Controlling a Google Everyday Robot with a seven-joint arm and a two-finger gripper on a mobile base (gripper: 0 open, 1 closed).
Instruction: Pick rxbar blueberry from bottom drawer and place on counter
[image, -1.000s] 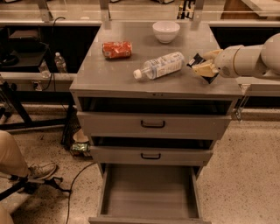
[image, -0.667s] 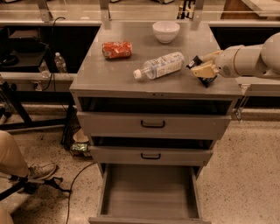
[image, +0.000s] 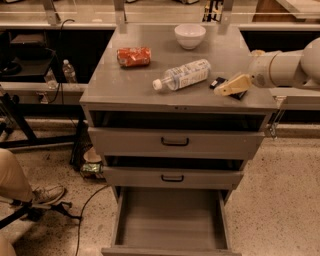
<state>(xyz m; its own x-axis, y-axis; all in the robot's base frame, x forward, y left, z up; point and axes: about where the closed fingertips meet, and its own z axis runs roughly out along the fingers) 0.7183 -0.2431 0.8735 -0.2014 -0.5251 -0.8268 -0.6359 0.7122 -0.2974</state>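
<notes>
Although the bottom drawer (image: 170, 225) stood pulled out at the 6 o'clock end of the cabinet, its grey floor showed nothing on it, and the rxbar blueberry (image: 218, 82) lay up on the counter (image: 125, 87), toward the 4 o'clock corner of that top. The gripper (image: 227, 88) reached in from 3 o'clock on the pale arm (image: 285, 67), low over the counter and right on top of the dark wrapper, one end of which poked out at the gripper's 10 o'clock side. The gripper was open and had let go of the bar. By that reading the fetch from the drawer and the carry upward were done, and the bar seemed to be resting on the surface. What remained, most likely, was the withdrawal of the arm clear of the bar. A clear water bottle (image: 182, 75) lay on its side just beside the bar at its 9 o'clock, a white bowl (image: 190, 35) sat at 12 o'clock, and a red crumpled can (image: 133, 56) at 10 o'clock.
</notes>
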